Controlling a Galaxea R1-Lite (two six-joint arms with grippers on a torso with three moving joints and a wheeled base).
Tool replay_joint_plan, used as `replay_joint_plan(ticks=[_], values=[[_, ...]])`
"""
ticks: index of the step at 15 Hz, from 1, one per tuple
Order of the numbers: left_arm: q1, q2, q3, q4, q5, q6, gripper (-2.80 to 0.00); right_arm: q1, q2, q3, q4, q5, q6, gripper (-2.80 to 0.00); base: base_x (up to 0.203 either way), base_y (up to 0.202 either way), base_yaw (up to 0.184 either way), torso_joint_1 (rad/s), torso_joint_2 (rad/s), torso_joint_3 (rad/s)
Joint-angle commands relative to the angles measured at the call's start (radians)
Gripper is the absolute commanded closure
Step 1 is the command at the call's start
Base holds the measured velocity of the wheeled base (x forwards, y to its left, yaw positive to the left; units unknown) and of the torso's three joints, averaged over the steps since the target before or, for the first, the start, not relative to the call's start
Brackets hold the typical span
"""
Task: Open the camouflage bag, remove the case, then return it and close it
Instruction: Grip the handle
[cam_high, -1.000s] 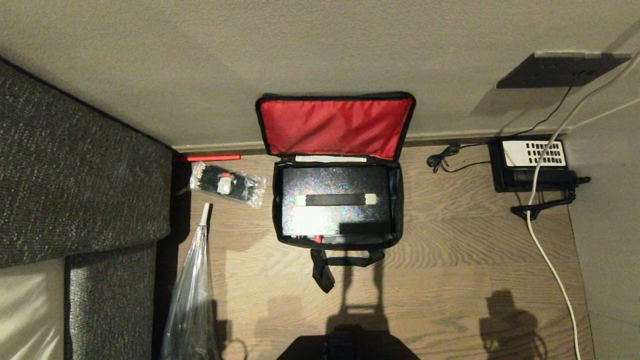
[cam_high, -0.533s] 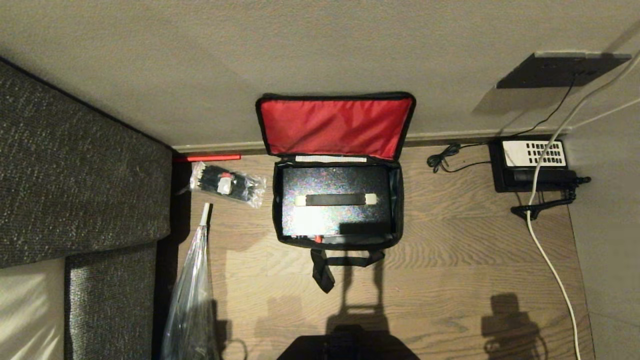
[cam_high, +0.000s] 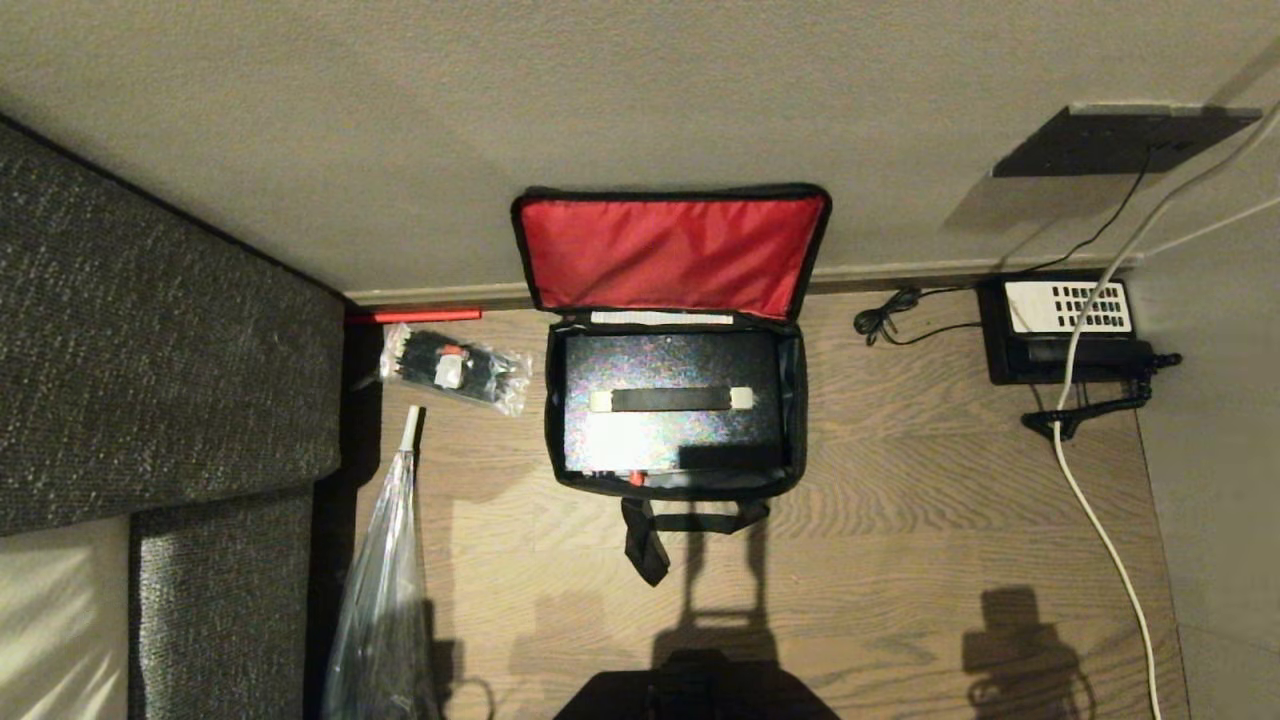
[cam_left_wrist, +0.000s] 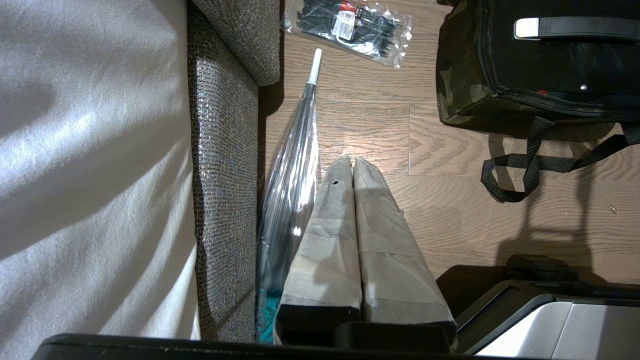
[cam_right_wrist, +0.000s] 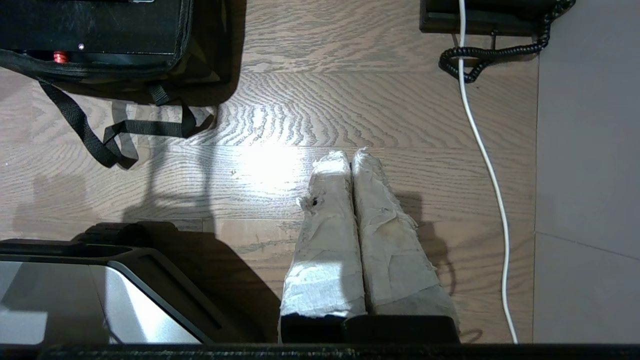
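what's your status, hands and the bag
Both hands shut, empty, over the floor: left hand, right hand. Camouflage bag open, lid back against the wall, case inside. Nothing in the way.

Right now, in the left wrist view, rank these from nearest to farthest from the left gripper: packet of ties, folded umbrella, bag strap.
From the left gripper:
1. Folded umbrella, right beside the fingertips, along the sofa.
2. Bag strap, on the floor toward the camouflage bag.
3. Packet of ties, farthest, beyond the umbrella's tip.

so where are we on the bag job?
Done: camouflage bag is unzipped, red lid against the wall. The case lies inside; whether it has been out yet can't be told. In hand: nothing; left pincer and right pincer are shut, empty, over bare floor. Left: at least closing the lid.
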Motion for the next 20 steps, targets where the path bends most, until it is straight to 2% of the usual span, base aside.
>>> replay_joint_plan(ticks=[1,20], values=[[0.0,0.0,0.002,0.0,0.001,0.0,0.0,0.0,0.004,0.0,0.0,0.001,-0.001,0.0,0.0,0.0,0.0,0.0,0.0,0.0],[0.0,0.0,0.002,0.0,0.001,0.0,0.0,0.0,0.004,0.0,0.0,0.001,-0.001,0.0,0.0,0.0,0.0,0.0,0.0,0.0]])
